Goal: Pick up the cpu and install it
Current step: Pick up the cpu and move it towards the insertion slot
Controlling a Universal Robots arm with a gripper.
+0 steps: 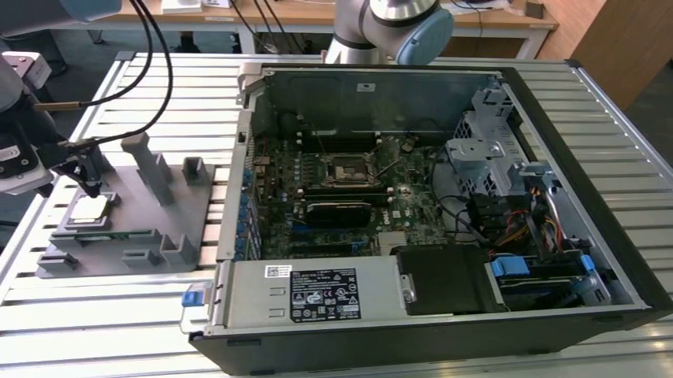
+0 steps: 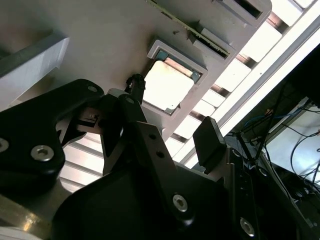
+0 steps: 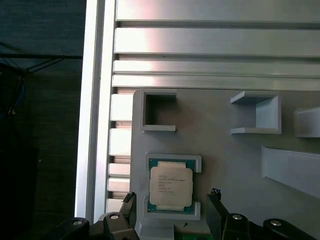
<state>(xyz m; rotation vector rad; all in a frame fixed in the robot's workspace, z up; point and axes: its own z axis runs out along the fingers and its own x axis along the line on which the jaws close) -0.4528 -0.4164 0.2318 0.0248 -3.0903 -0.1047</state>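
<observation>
The cpu (image 1: pixel 90 209) is a flat square chip with a silver lid. It lies in a shallow square pocket of the grey fixture plate (image 1: pixel 147 213) at the exterior view's left. My gripper (image 1: pixel 91 183) hangs just above the chip. In the first wrist view the cpu (image 3: pixel 171 186) lies between my two black fingertips (image 3: pixel 216 200), which stand wider than the chip and apart from it. My gripper (image 3: pixel 172 206) is open and holds nothing. The second wrist view shows the cpu (image 2: pixel 167 85) beyond the fingers (image 2: pixel 207 142). The black motherboard socket (image 1: pixel 345 169) sits inside the open computer case.
The open computer case (image 1: pixel 589 157) lies on the slatted aluminium table (image 1: pixel 94 331). Tall grey posts (image 1: pixel 147 165) and low blocks (image 1: pixel 173 250) rise from the fixture plate close to my gripper. Black cables (image 1: pixel 158 71) hang above. An arm's base (image 1: pixel 389 27) stands behind the case.
</observation>
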